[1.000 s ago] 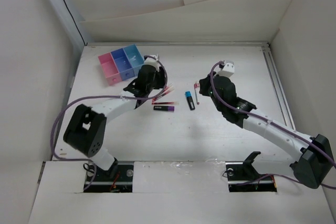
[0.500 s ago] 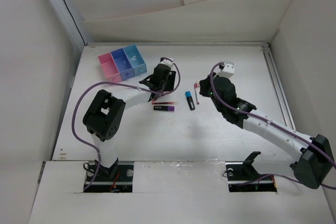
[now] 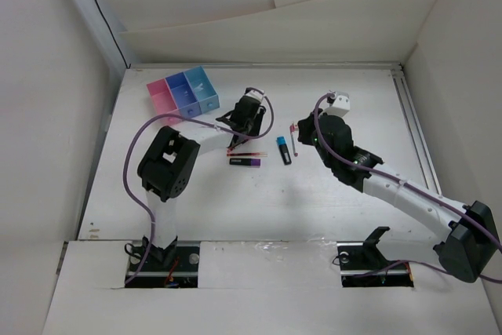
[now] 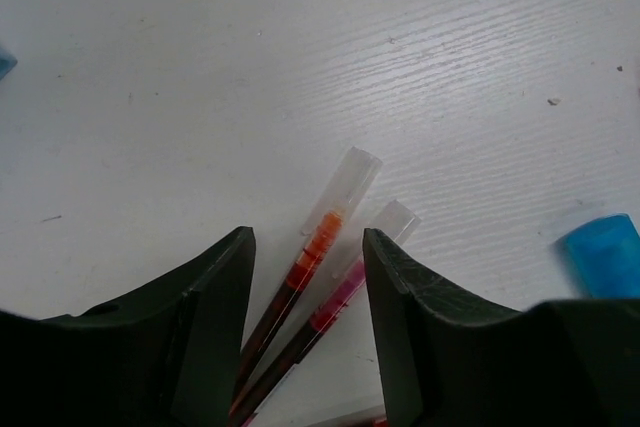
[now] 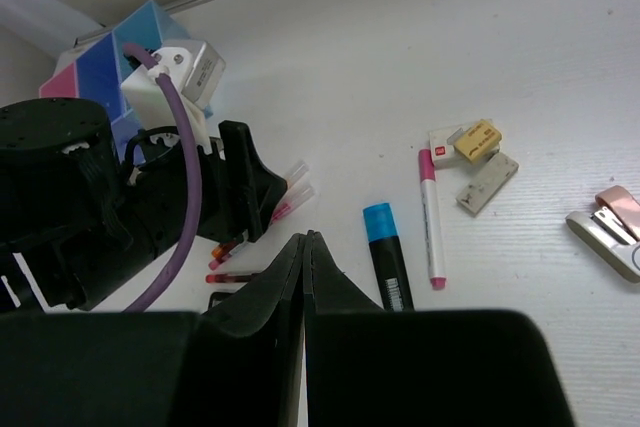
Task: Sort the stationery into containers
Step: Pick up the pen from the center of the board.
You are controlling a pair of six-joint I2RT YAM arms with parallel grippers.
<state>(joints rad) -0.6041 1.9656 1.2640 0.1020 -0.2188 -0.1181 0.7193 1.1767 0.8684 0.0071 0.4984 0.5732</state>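
Observation:
Two thin pens, one orange-red (image 4: 322, 239) and one pink (image 4: 343, 289), lie side by side on the table between the jaws of my left gripper (image 4: 307, 239). It is open and straddles them, closing. From above, the left gripper (image 3: 244, 132) is over these pens (image 3: 241, 145). A third red pen (image 3: 248, 154), a purple-ended dark marker (image 3: 245, 162) and a blue-capped marker (image 3: 283, 151) lie close by. The pink, purple-blue and light blue containers (image 3: 182, 95) stand at the back left. My right gripper (image 5: 306, 239) is shut and empty, above the table right of the markers.
A pink-and-white pen (image 5: 430, 219), two small erasers (image 5: 476, 139) and a pink clip-like item (image 5: 612, 227) lie right of the blue-capped marker (image 5: 387, 259). The left arm's purple cable (image 5: 180, 147) loops near the containers (image 5: 105, 55). White walls enclose the table.
My left arm has come down over the two pens, which now lie between its open jaws. The right arm has not moved.

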